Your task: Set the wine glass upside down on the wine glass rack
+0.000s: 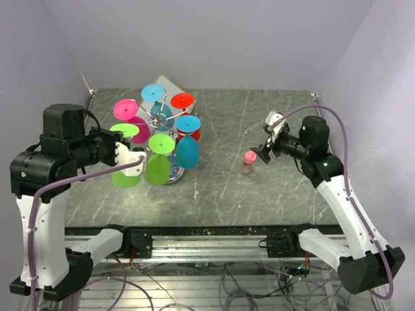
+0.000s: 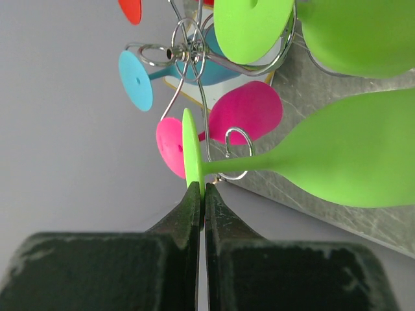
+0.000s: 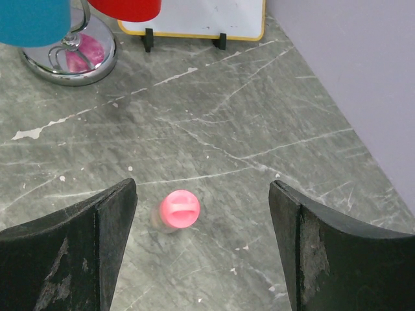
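The wine glass rack (image 2: 185, 55) is a silver wire stand with curled arms, and it carries several coloured glasses hanging bowl down. My left gripper (image 2: 203, 189) is shut on the rim of a lime green wine glass's foot (image 2: 190, 152). Its stem (image 2: 243, 163) runs in front of a curled wire hook to the bowl (image 2: 353, 155), which hangs toward the table. In the top view the left gripper (image 1: 141, 157) sits at the near left of the rack (image 1: 155, 120), to the left of two green glasses. My right gripper (image 3: 202, 188) stands open and holds nothing.
A small bottle with a pink cap (image 3: 179, 210) stands on the table between the right fingers and below them; it shows also in the top view (image 1: 249, 162). The rack's shiny round base (image 3: 68, 65) and a white wood-framed board (image 3: 194, 16) lie beyond it.
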`<action>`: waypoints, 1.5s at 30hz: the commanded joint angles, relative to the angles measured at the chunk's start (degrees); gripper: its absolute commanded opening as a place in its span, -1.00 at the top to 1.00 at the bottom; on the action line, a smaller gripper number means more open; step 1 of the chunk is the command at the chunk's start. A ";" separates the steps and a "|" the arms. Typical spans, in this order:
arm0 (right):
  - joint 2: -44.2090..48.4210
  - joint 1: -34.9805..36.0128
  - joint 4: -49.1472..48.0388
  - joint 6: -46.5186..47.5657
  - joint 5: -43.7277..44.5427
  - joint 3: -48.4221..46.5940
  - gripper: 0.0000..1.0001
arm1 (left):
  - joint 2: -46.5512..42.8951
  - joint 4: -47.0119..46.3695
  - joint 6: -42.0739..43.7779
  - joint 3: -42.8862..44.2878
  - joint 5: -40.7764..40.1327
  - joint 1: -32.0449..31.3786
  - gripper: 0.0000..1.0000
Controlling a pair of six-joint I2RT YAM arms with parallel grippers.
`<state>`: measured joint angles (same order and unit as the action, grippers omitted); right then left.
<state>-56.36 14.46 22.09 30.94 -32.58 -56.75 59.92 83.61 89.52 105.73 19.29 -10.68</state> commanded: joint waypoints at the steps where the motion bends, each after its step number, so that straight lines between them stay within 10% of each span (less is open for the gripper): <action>1: 0.34 -0.31 -1.77 0.61 0.12 0.80 -0.64 | 0.95 0.06 7.51 -0.33 4.31 0.44 0.86; 27: 0.48 -0.73 -1.53 1.14 -0.38 1.56 -0.65 | 6.03 -2.53 17.16 -4.66 7.43 0.39 0.85; 45: 0.21 -0.77 -1.35 1.71 -0.52 1.73 -0.65 | 6.49 -12.07 9.28 -8.58 2.21 0.40 0.85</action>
<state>-56.34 13.93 21.26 32.03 -32.62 -55.61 66.76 75.96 101.84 97.54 23.68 -10.68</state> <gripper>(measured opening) 0.825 0.081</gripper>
